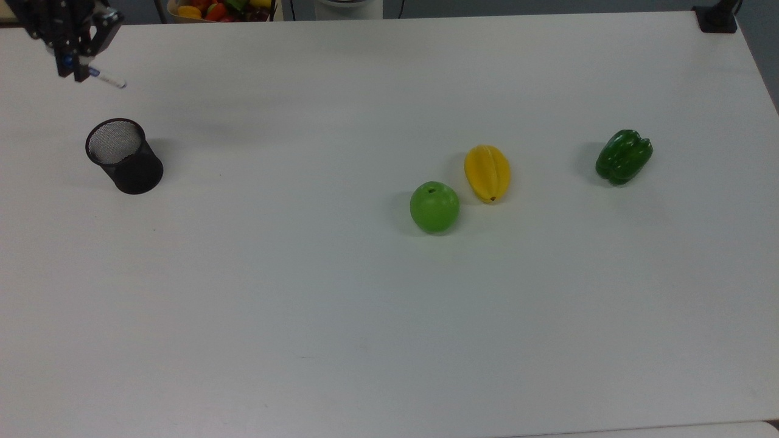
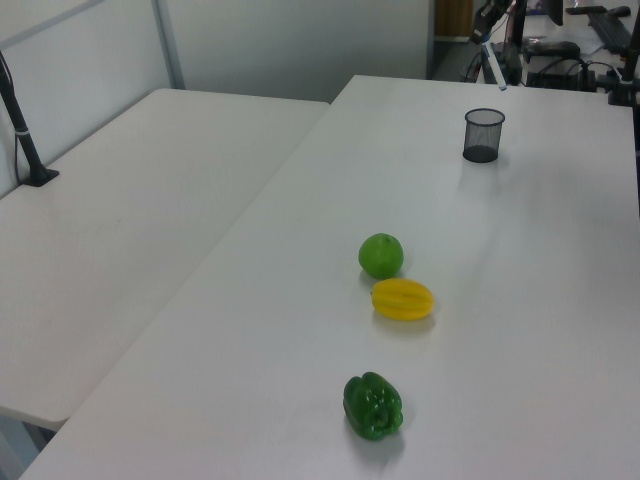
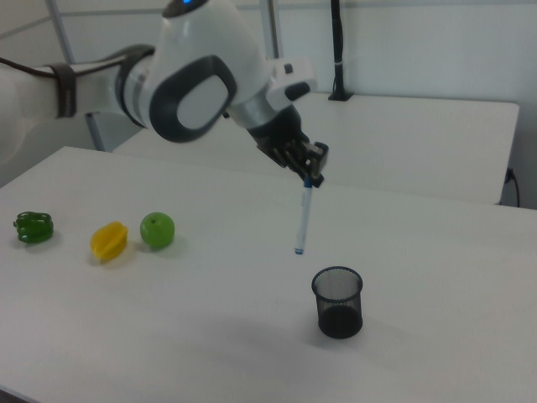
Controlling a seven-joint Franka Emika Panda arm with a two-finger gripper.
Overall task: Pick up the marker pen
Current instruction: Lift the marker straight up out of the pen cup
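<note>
My gripper [image 1: 68, 61] [image 3: 309, 177] is shut on the blue-capped end of the marker pen [image 1: 106, 78] [image 3: 303, 217]. The slim white pen hangs nearly straight down from the fingers, its small blue tail end lowest, clear above the black mesh pen cup [image 1: 123, 156] [image 3: 339, 301]. In the right view the pen's tip is a short way above the cup and a little to the right view's left of it. In the left view the marker pen [image 2: 493, 69] shows high over the pen cup [image 2: 483, 134], with the gripper [image 2: 486, 22] at the top edge.
On the white table [image 1: 389, 316] lie a green apple [image 1: 434, 207], a yellow starfruit [image 1: 487, 173] and a green bell pepper [image 1: 623, 156], far to the top view's right of the cup. A bin of toy food [image 1: 213, 9] sits past the table's far edge.
</note>
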